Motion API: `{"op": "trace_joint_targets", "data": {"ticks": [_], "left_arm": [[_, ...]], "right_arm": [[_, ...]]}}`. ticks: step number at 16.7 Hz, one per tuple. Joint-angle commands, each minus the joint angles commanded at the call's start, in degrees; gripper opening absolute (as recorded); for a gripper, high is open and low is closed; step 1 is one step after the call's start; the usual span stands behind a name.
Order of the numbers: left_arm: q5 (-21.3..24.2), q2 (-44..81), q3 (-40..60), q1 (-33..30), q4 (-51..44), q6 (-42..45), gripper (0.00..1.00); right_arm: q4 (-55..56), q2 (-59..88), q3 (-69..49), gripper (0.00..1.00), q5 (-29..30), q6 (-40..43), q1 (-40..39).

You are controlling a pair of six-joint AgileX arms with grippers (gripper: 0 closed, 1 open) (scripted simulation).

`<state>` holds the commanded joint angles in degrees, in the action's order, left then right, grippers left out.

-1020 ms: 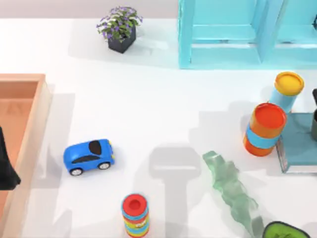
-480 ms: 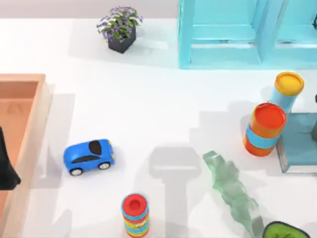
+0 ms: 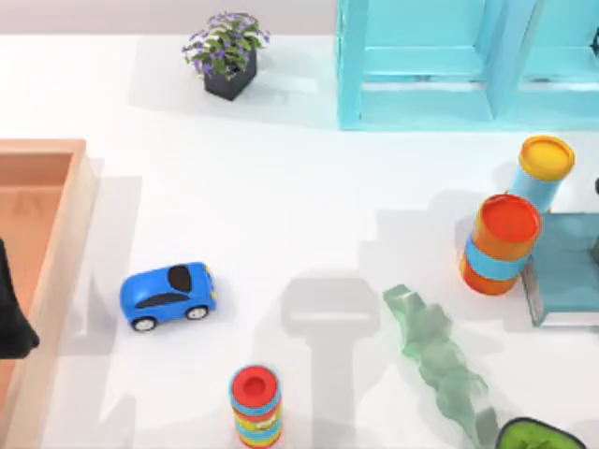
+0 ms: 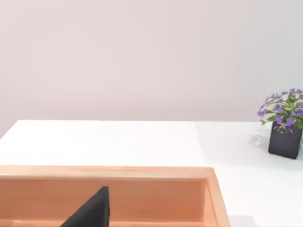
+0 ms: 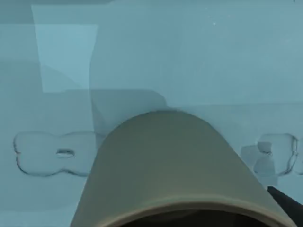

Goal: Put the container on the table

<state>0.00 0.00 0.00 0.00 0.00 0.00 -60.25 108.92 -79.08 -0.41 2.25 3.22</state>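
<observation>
White table (image 3: 309, 206) pretty much everywhere, with a light-blue shelf unit (image 3: 421, 65) along the back and a little potted plant (image 3: 227, 56) next to it. So, where things stand: the container (image 5: 180, 170) is right up against my right wrist camera. It's an olive-grey cup, rim towards the lens, with a pale blue surface behind it. Can't honestly tell whether it's resting on that surface or hanging above it. My right gripper (image 5: 285, 201) is just a dark sliver beside the cup's rim, so whether the jaws are pinching the cup or spread, I cannot tell.

From above, the right side has the orange canister (image 3: 501, 243) and the blue tube (image 3: 543, 168) with the yellow cap standing close together, just beside a flat teal tray (image 3: 562, 271) at the table's right edge. A blue toy car (image 3: 168, 295) sits left of centre, and a striped ring stack (image 3: 255, 404) is near the front.

My left gripper (image 3: 11, 318) is parked over the wooden tray (image 3: 42, 187) on the left; jaw state there, cannot tell either.
</observation>
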Motion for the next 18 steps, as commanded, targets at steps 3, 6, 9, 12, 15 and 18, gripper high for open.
{"op": "trace_joint_targets", "data": {"ticks": [3,6,9,12,15,18], "left_arm": [[0.0,0.0,0.0,0.0,0.0,0.0,1.0],[0.0,0.0,0.0,0.0,0.0,0.0,1.0],[0.0,0.0,0.0,0.0,0.0,0.0,1.0],[0.0,0.0,0.0,0.0,0.0,0.0,1.0],[0.0,0.0,0.0,0.0,0.0,0.0,1.0],[0.0,0.0,0.0,0.0,0.0,0.0,1.0]], "right_arm": [[0.0,0.0,0.0,0.0,0.0,0.0,0.0],[-0.96,-0.25,-1.04,0.0,-0.02,-0.02,0.06],[-6.19,-0.95,-5.01,0.0,0.0,-0.03,0.15],[-10.6,-1.85,-8.59,0.0,0.04,0.08,0.12],[-10.89,-2.09,-8.88,0.0,-0.01,0.09,0.12],[-10.88,-1.63,-9.49,0.0,0.19,-0.73,-0.53]]}}
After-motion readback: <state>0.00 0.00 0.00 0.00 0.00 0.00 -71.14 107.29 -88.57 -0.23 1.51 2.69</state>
